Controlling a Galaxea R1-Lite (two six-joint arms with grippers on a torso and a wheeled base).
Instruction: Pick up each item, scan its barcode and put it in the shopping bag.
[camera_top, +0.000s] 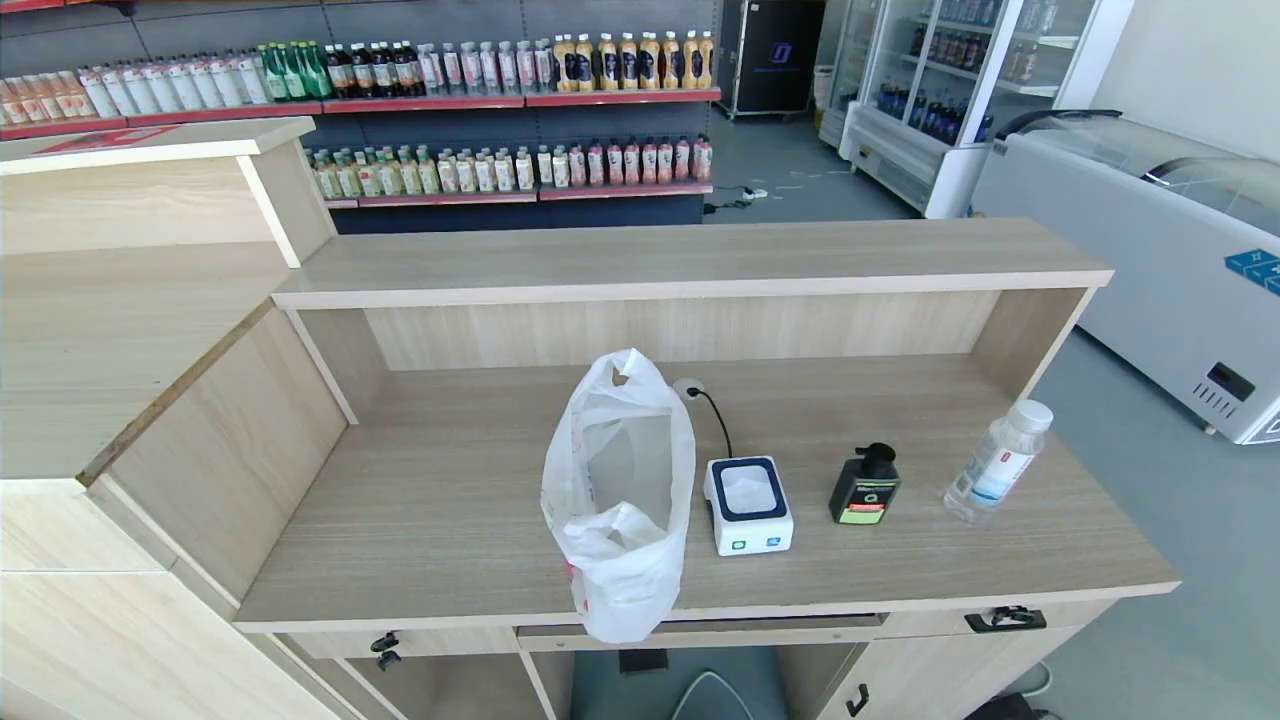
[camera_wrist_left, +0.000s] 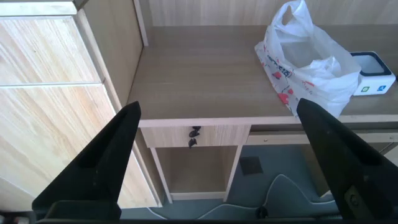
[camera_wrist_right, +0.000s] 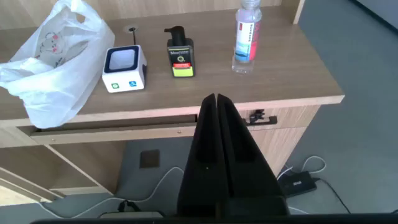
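Note:
A white plastic shopping bag (camera_top: 620, 495) stands open at the counter's front middle, also visible as the bag (camera_wrist_left: 308, 62) and the bag (camera_wrist_right: 53, 59). Right of it sits the white barcode scanner (camera_top: 748, 503) (camera_wrist_right: 124, 68) (camera_wrist_left: 375, 71). Further right stand a dark pump bottle (camera_top: 865, 487) (camera_wrist_right: 180, 53) and a clear water bottle (camera_top: 998, 462) (camera_wrist_right: 247, 36). My left gripper (camera_wrist_left: 217, 118) hangs open below and in front of the counter's left end. My right gripper (camera_wrist_right: 216, 102) is shut, empty, below the counter's front edge, in line with the pump bottle.
The wooden counter (camera_top: 450, 500) has a raised back shelf (camera_top: 690, 262) and a side wall on the left. Drawers with black handles (camera_top: 1005, 619) sit under its front edge. A cable (camera_top: 715, 415) runs from the scanner to the back. Freezers stand at the right.

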